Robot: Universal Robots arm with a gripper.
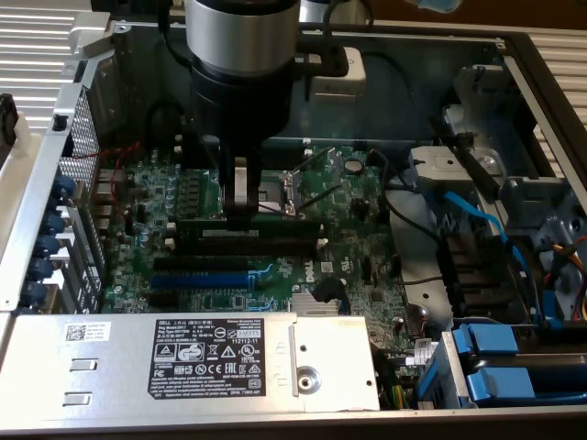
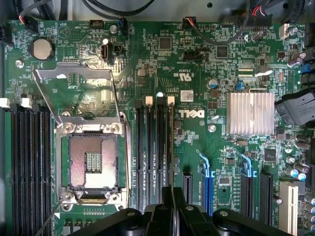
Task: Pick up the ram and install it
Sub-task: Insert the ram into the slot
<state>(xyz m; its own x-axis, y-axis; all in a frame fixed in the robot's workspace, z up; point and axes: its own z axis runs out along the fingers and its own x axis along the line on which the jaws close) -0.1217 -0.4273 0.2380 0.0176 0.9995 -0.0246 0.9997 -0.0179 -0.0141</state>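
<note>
My gripper (image 1: 240, 213) reaches down over the motherboard (image 1: 353, 206) inside the open computer case. Its fingers are shut on the ram (image 1: 275, 223), a long dark green stick held level along the black memory slots (image 1: 252, 243). In the wrist view the gripper (image 2: 172, 216) holds the ram (image 2: 171, 147) edge-on. The stick lines up with the memory slot (image 2: 149, 152) bank's outermost slot, the one closest to the DELL print. Whether the stick sits down in the slot I cannot tell.
The open CPU socket (image 1: 280, 188) with its raised metal frame lies just behind the slots. A blue slot (image 1: 206, 273) runs in front of them. The grey power supply (image 1: 183, 357) borders the front, cables and blue drive trays (image 1: 514, 367) the exterior view's right. A heat sink (image 2: 250, 112) stands nearby.
</note>
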